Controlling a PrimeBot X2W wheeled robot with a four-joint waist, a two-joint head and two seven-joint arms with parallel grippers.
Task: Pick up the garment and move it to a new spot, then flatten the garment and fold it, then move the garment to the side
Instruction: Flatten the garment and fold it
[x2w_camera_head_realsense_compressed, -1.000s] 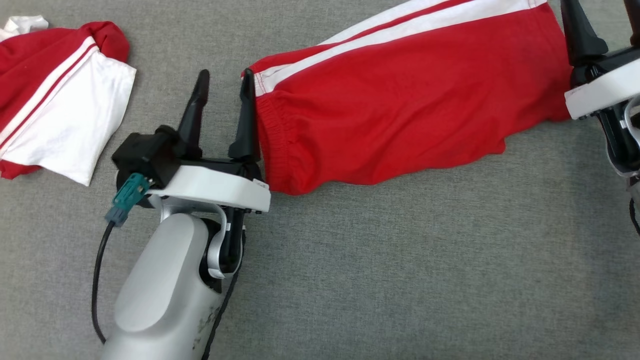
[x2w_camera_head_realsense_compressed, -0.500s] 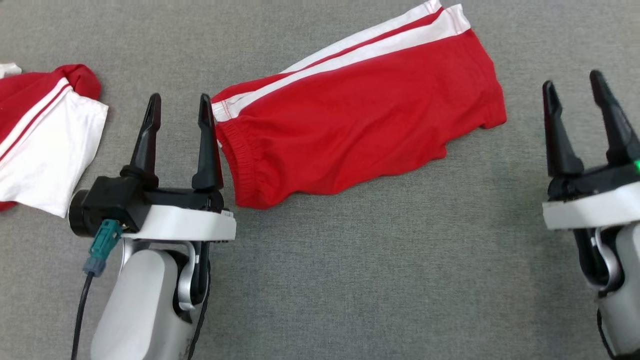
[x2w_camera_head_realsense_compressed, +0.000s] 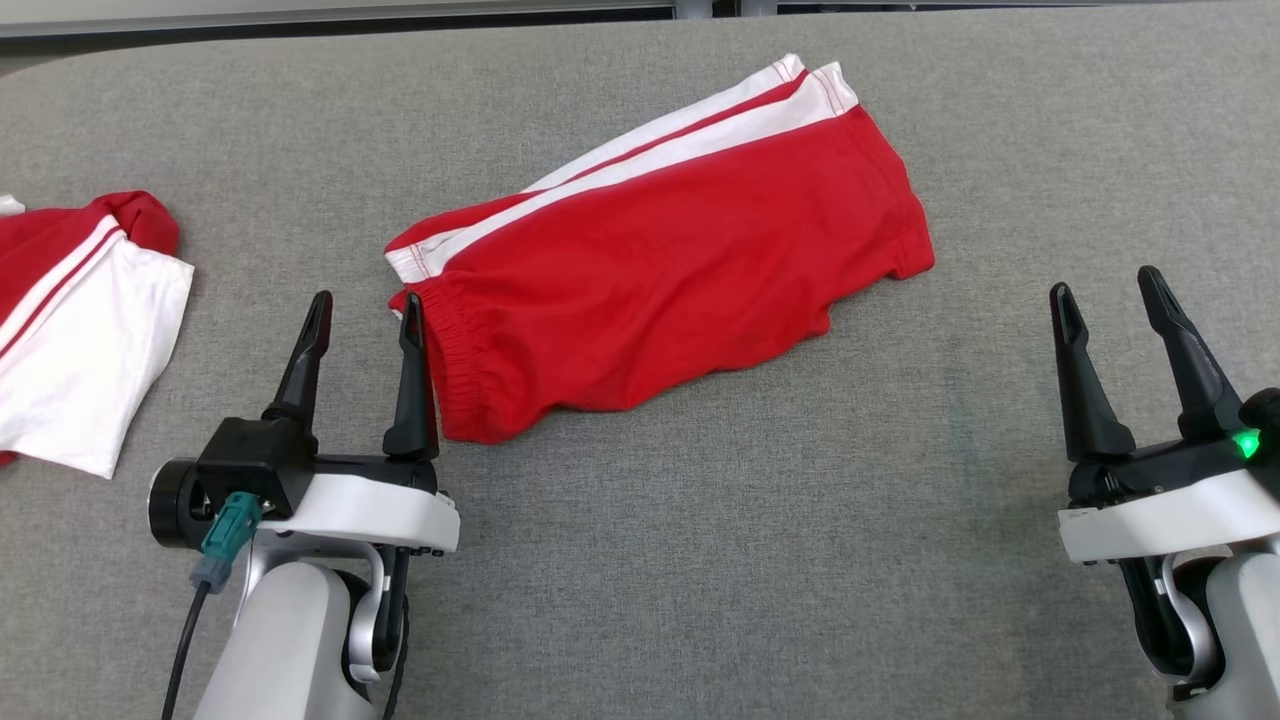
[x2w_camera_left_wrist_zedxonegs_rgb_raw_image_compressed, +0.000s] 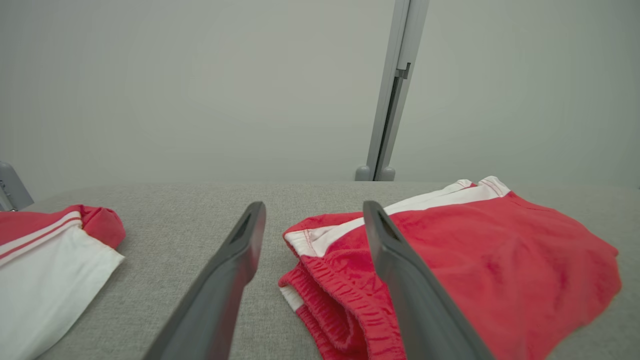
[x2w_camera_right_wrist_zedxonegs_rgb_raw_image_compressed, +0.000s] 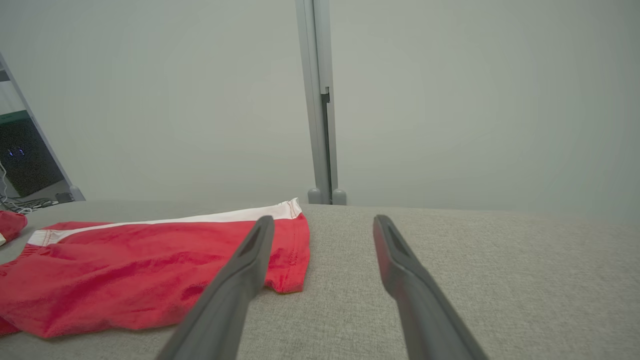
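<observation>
The garment (x2w_camera_head_realsense_compressed: 660, 270) is a pair of red shorts with white side stripes, lying folded and slanted on the grey cloth table (x2w_camera_head_realsense_compressed: 700, 560). My left gripper (x2w_camera_head_realsense_compressed: 365, 300) stands open just left of the waistband, its right finger close beside the elastic edge. In the left wrist view the garment (x2w_camera_left_wrist_zedxonegs_rgb_raw_image_compressed: 500, 265) lies behind the right finger of the left gripper (x2w_camera_left_wrist_zedxonegs_rgb_raw_image_compressed: 314, 206). Well off the hem end, at the lower right, my right gripper (x2w_camera_head_realsense_compressed: 1103, 282) is open and empty. The right wrist view has the garment (x2w_camera_right_wrist_zedxonegs_rgb_raw_image_compressed: 125, 270) to the left of the right gripper (x2w_camera_right_wrist_zedxonegs_rgb_raw_image_compressed: 324, 219).
A second red and white garment (x2w_camera_head_realsense_compressed: 80, 330) lies at the table's left edge, also in the left wrist view (x2w_camera_left_wrist_zedxonegs_rgb_raw_image_compressed: 45, 260). The table's far edge (x2w_camera_head_realsense_compressed: 300, 25) runs along the top. A grey post (x2w_camera_left_wrist_zedxonegs_rgb_raw_image_compressed: 395, 90) stands behind the table against a pale wall.
The whole head view has shifted, so the camera moved. The right gripper has drawn back from the shorts, the left one has barely moved; the right one no longer overlaps the hem end. Both stay open.
</observation>
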